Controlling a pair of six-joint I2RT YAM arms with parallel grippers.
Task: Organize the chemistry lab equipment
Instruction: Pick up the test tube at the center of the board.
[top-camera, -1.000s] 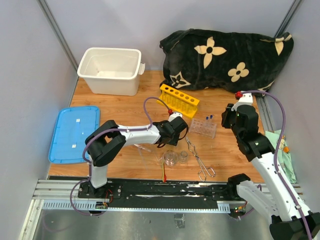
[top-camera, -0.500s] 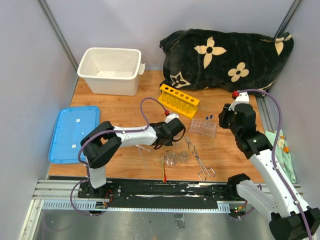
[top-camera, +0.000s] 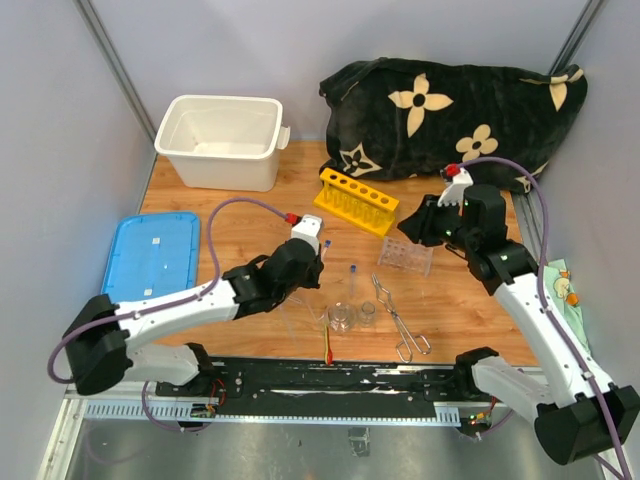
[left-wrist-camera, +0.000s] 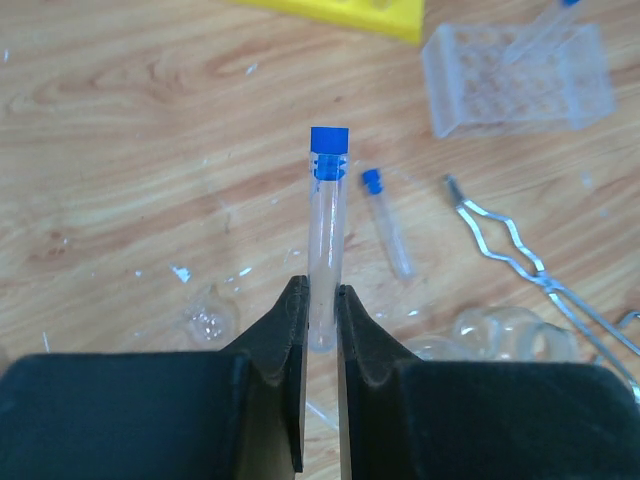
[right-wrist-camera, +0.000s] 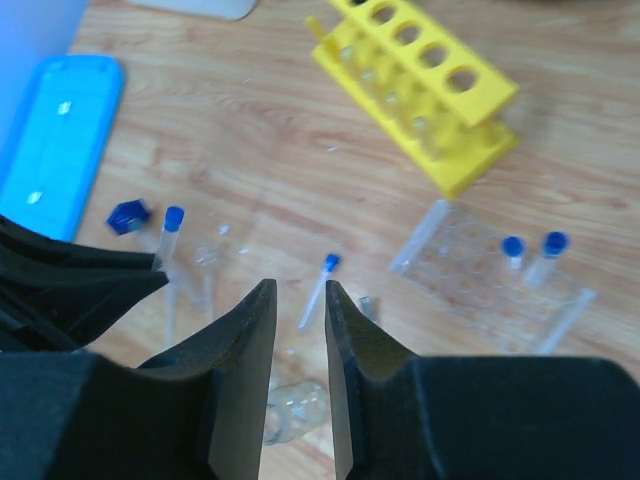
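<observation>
The left gripper (left-wrist-camera: 320, 292) is clenched on the lower end of a blue-capped tube (left-wrist-camera: 326, 215), which sticks out ahead of the fingertips at the middle of the wrist view. Just right of it a second tube (left-wrist-camera: 387, 225) lies flat on the table (left-wrist-camera: 150, 150). The tongs (left-wrist-camera: 505, 245) lie further right, the beakers (left-wrist-camera: 505, 335) at lower right, and the clear rack (left-wrist-camera: 520, 85) at upper right.

The right gripper (right-wrist-camera: 300, 300) hangs above the table, jaws slightly parted with nothing between them. In its view the clear rack, at right, holds two capped tubes (right-wrist-camera: 513, 250), and the yellow rack (right-wrist-camera: 430, 100) is at the top. Overhead, the red-tipped stick (top-camera: 327, 345) lies at lower centre.
</observation>
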